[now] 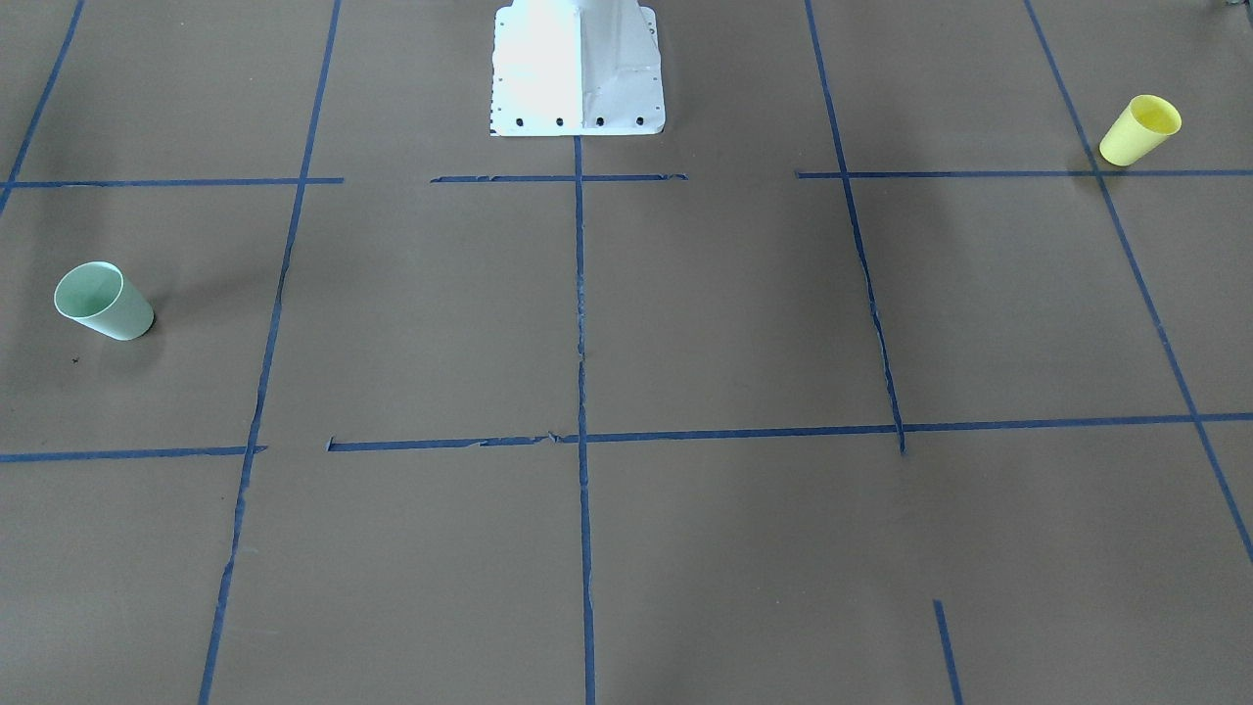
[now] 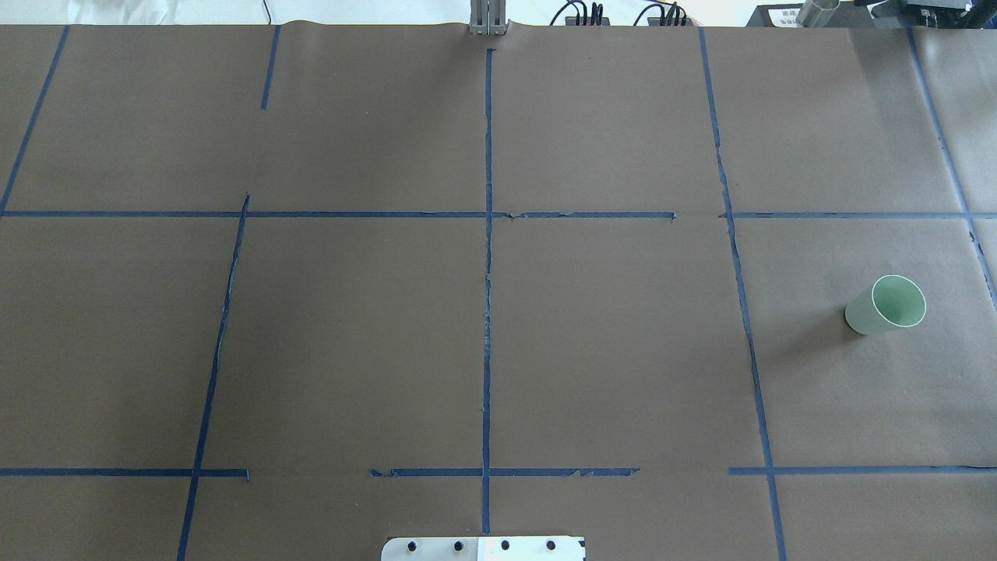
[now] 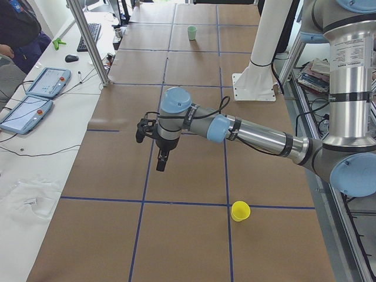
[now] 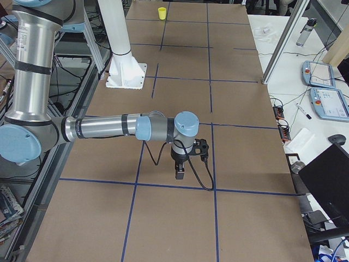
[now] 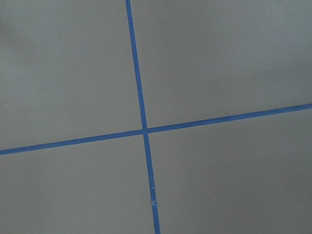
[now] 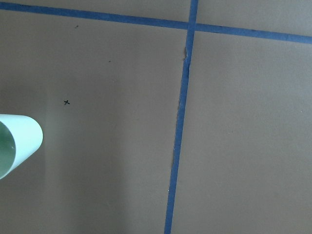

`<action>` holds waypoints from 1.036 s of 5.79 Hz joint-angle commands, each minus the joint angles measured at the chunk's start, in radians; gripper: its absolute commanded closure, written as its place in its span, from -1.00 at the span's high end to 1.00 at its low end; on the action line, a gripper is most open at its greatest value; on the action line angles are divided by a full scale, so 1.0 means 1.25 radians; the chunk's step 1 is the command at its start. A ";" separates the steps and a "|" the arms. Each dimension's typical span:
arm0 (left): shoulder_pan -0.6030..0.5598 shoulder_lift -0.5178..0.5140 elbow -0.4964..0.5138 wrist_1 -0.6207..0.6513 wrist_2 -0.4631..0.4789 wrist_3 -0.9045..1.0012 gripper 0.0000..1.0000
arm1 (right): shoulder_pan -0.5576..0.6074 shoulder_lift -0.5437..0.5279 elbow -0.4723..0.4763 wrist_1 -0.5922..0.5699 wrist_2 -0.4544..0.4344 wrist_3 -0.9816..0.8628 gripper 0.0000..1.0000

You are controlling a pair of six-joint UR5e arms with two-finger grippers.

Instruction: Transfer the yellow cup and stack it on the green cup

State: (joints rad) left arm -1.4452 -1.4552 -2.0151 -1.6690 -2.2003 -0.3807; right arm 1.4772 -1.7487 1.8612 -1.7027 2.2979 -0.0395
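The table (image 2: 350, 327) is lying under brown paper, and blue tape lines (image 2: 487, 312) are dividing it into a grid. The left arm (image 3: 252, 132) is reaching out horizontally over the middle of its half of the table. The right arm (image 4: 109, 128) is reaching out in the same manner over the other half. The white base mount (image 1: 578, 69) is sitting at the robot's edge on the centre line.

The left gripper (image 3: 161, 158) is hanging above the paper and pointing down. Its fingers are apart. The right gripper (image 4: 179, 173) is hanging well above the paper, also pointing down. Its fingers are apart too.

The yellow cup (image 1: 1140, 129) is standing upright on the robot's left side, just beside a tape crossing and well apart from the left gripper. The green cup (image 1: 103, 301) is standing upright on the robot's right side, well apart from the yellow cup. Neither gripper is touching a cup.
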 commanded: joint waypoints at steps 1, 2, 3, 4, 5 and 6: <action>0.211 0.051 -0.159 0.000 0.180 -0.355 1.00 | 0.000 0.000 -0.004 0.000 0.000 0.000 1.00; 0.322 0.102 -0.224 0.005 0.285 -0.516 1.00 | 0.000 0.000 -0.004 0.000 0.000 0.000 1.00; 0.426 0.151 -0.253 0.007 0.395 -0.662 1.00 | 0.000 0.000 -0.003 0.000 0.000 0.000 1.00; 0.575 0.176 -0.253 0.038 0.534 -0.831 1.00 | 0.000 0.000 -0.003 0.000 0.000 0.000 1.00; 0.706 0.176 -0.254 0.168 0.652 -0.993 1.00 | 0.000 0.000 -0.003 0.000 0.000 -0.002 1.00; 0.803 0.175 -0.254 0.293 0.706 -1.152 1.00 | 0.000 0.001 -0.003 0.000 -0.001 -0.002 1.00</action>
State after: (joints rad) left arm -0.5766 -1.2386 -2.3318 -1.4487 -1.4123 -1.6217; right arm 1.4772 -1.7484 1.8576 -1.7027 2.2975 -0.0410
